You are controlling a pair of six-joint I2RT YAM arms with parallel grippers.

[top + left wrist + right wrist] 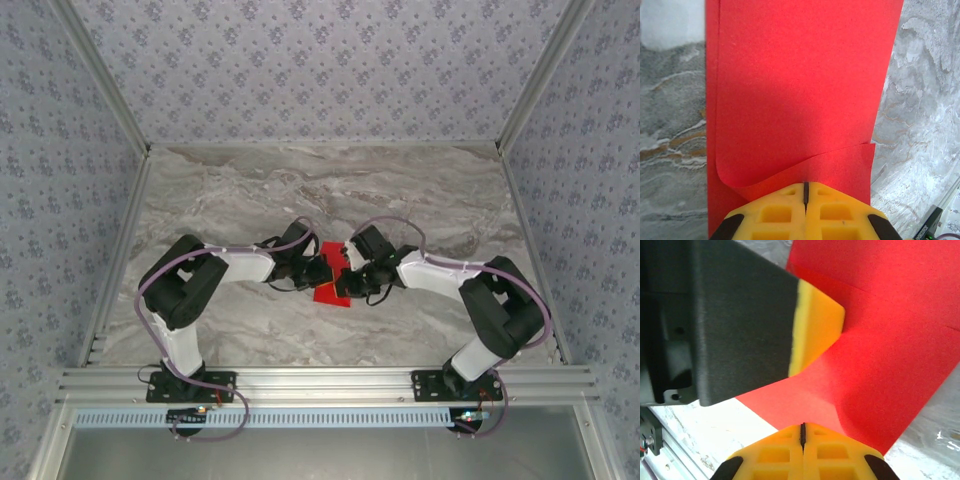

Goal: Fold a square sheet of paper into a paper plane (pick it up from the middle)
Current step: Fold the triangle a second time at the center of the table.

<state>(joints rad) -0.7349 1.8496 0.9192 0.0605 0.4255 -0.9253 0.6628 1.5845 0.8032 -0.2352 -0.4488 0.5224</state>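
Clamping the square sheet of paper (800,90) from facing sides, the left hand (805,190) and the right hand (802,429) are each gripping it tightly, the red sheet spreading just ahead of both, so any uneven pull is risking a tear or a crooked crease.

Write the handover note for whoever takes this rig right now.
Left end effector: shut on an edge of the square sheet of paper.
Right end effector: shut on another edge of the same sheet, facing the left one.
Paper: gripped between the two at the middle of the table. I cannot tell whether it is clear of the surface.
Done: sheet gripped from both sides. One layer laps over another near the left fingers, so a fold seems started.
Left: no dart shape yet. The remaining folds and the centre crease are to be made.
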